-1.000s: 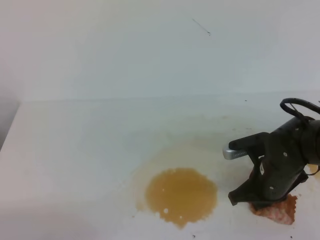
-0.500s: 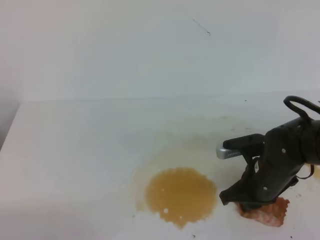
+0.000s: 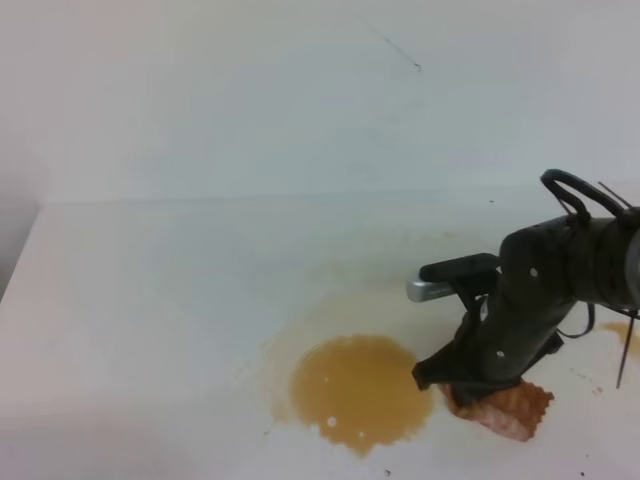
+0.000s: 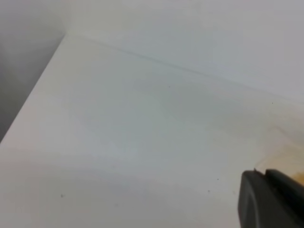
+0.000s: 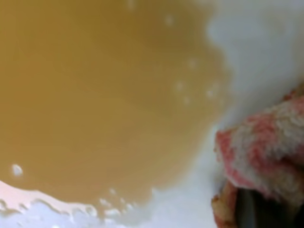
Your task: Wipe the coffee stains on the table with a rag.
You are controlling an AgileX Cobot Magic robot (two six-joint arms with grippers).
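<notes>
Seen close from my right wrist, the rag (image 5: 266, 152), a pink-and-white wad, sits at the lower right of the frame, pressed into my right gripper, with white table (image 5: 266, 42) between it and the amber pool of the large coffee stain (image 5: 95, 95), whose edge lies just beside the cloth. From the high view, my right gripper (image 3: 470, 385) is down at the table's near right, its dark jaws clamped together on the rag (image 3: 505, 408), which shows beneath and to the right of them with its zigzag edge on the surface. The large roundish stain (image 3: 360, 392) lies just to the left of the gripper, near but apart from the cloth, ringed by a fainter tan halo. A small tan blotch (image 3: 622, 333) marks the table (image 3: 150, 290) at the far right, behind my arm. From my left wrist, only a dark corner of my left gripper (image 4: 270, 199) shows at the lower right over plain white table; I cannot tell whether its jaws are apart or together. Beyond the table stands a pale wall (image 3: 250, 90).
</notes>
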